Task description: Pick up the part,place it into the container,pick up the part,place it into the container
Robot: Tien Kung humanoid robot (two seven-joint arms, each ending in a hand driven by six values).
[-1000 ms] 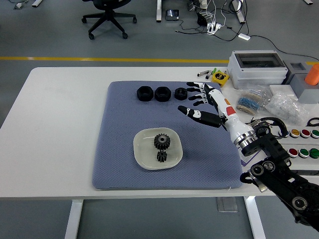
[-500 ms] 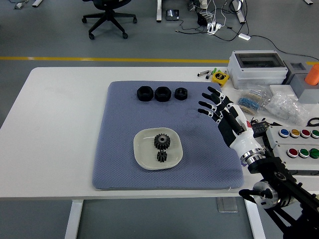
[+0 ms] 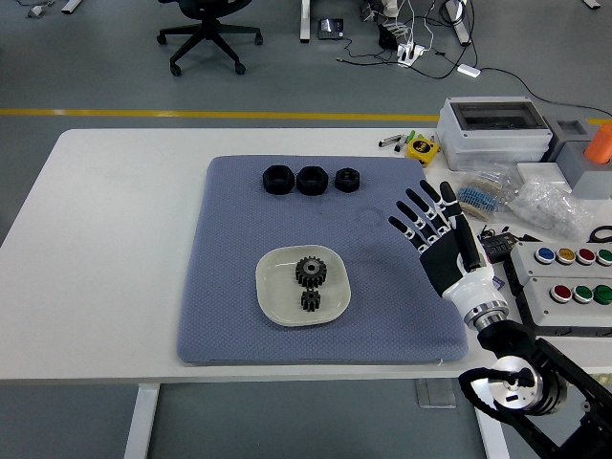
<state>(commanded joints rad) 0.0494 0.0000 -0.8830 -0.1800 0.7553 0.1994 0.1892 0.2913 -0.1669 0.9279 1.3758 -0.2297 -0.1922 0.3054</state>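
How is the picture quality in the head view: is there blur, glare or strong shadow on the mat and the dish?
Head view: sharp overall, the right hand with its spread fingers shows no motion blur; light is even and soft, with only faint shadows on the blue mat; the white dish is bright but not blown out, and both gears in it read clearly; the table edges bow slightly, as with a wide lens.

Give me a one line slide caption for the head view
Two black gears sit in the white dish while the open right hand hovers over the blue mat.
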